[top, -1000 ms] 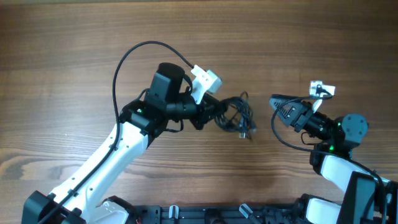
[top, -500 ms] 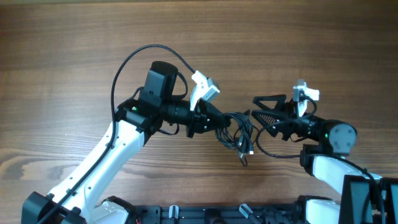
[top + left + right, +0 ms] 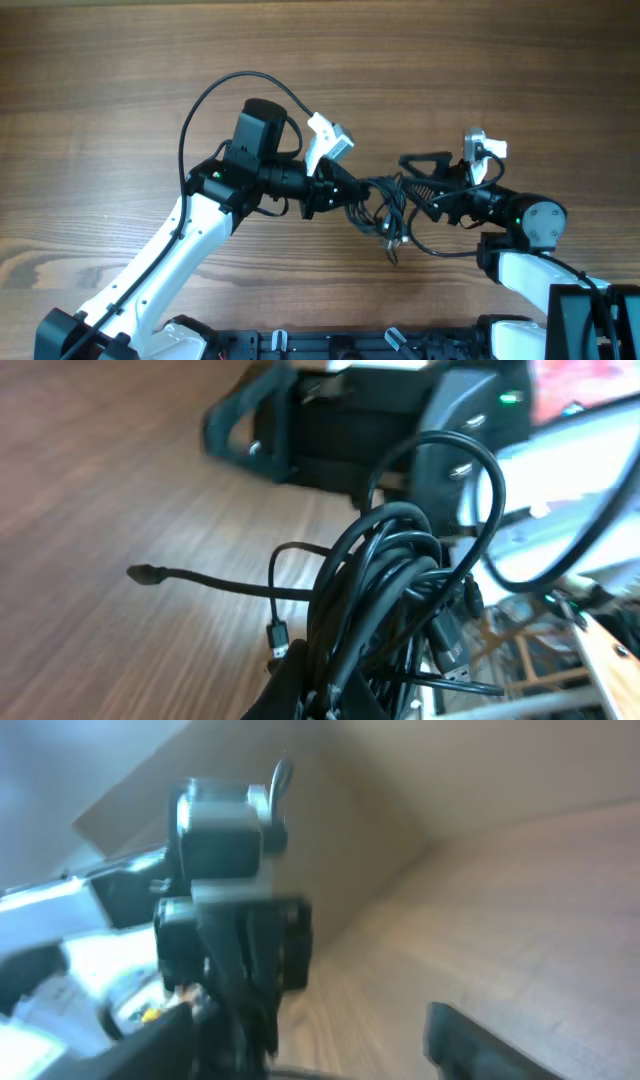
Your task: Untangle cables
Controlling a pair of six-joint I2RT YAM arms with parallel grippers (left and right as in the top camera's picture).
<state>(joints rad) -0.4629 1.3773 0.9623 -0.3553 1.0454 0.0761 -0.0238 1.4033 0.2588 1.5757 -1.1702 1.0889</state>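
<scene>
The cables (image 3: 388,208) are a bunch of thin black cords with small plugs, held above the wooden table. My left gripper (image 3: 338,190) is shut on the bunch's left side. In the left wrist view the loops (image 3: 395,585) rise from my fingers (image 3: 335,690), and one cord end (image 3: 146,573) sticks out left. My right gripper (image 3: 408,182) is open, its fingers right at the bunch's right side. The right wrist view is blurred; the open fingers (image 3: 320,1045) face the left arm's wrist.
The wooden table (image 3: 120,100) stretches all round. The left arm's thick black cable (image 3: 215,90) arcs over its wrist. The left wrist camera (image 3: 330,135) and right wrist camera (image 3: 482,148) sit close together. A dark rail (image 3: 330,345) runs along the near edge.
My right gripper has moved left from well clear of the bunch up to its right side. My left gripper shifted slightly toward the near edge, still holding the cables.
</scene>
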